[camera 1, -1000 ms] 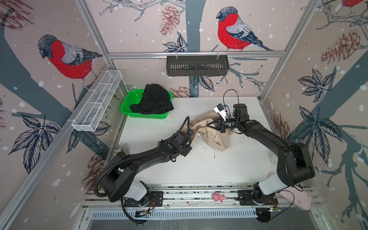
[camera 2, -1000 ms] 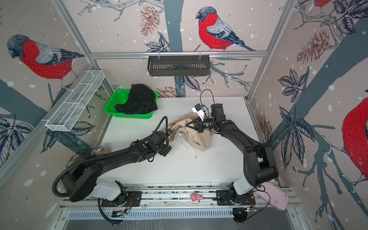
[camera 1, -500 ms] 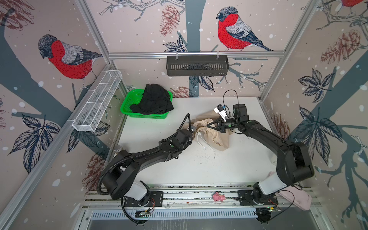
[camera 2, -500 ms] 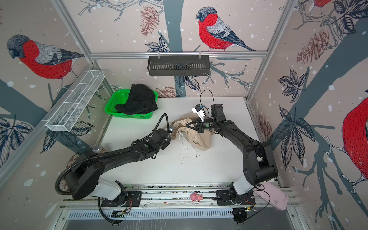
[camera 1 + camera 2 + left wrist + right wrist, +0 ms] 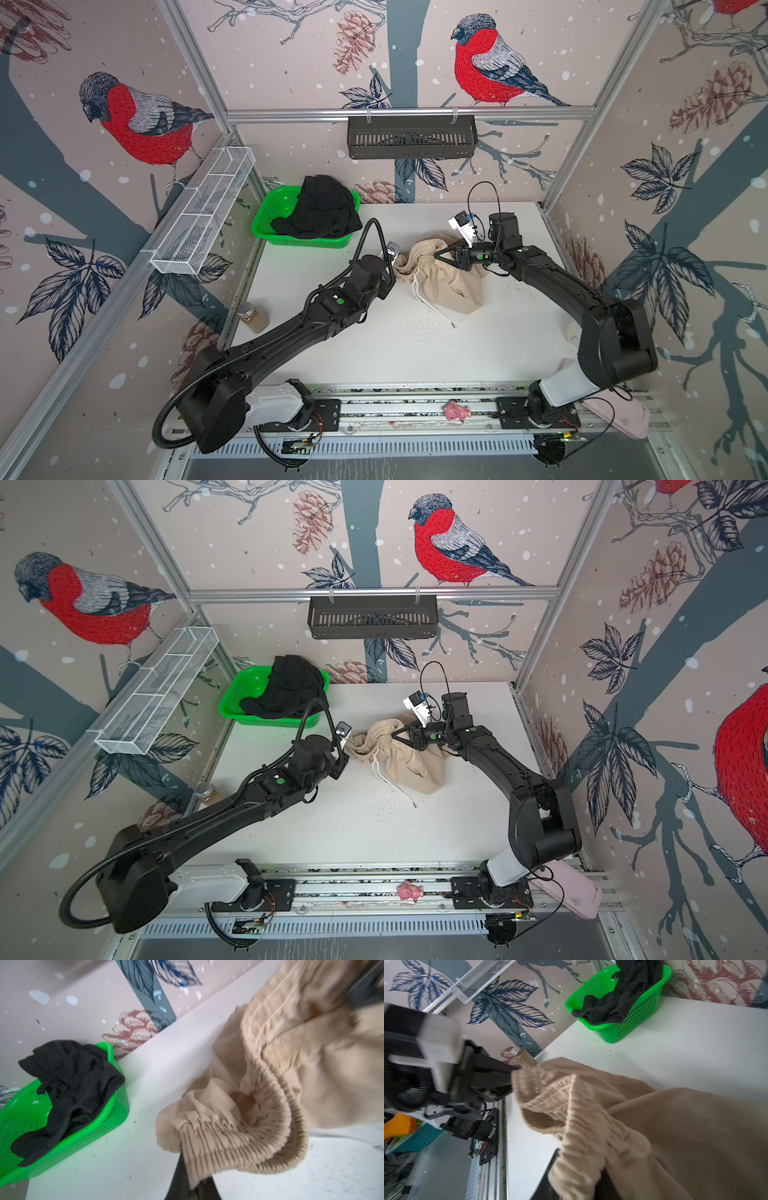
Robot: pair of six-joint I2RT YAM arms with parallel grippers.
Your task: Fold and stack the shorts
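The beige shorts [image 5: 444, 278] [image 5: 409, 762] hang bunched over the middle of the white table, their white drawstring [image 5: 428, 301] trailing toward the front. My left gripper [image 5: 392, 266] [image 5: 193, 1186] is shut on the left end of the gathered waistband [image 5: 228, 1136]. At the waistband's right end my right gripper [image 5: 438, 257] [image 5: 577, 1180] is open, the jaws spread in a V with the waistband [image 5: 581, 1147] still lying between them. The black shorts [image 5: 320, 212] [image 5: 291, 692] sit heaped in the green basket [image 5: 266, 216] at the back left.
A brown jar [image 5: 253, 318] stands at the table's left edge. A white wire rack [image 5: 203, 216] hangs on the left wall and a black basket [image 5: 411, 137] on the back rail. A pink toy [image 5: 456, 411] lies on the front rail.
My left gripper shut on the waistband's left end and rose with it. The right gripper's jaws, shut on the waistband before, have parted.
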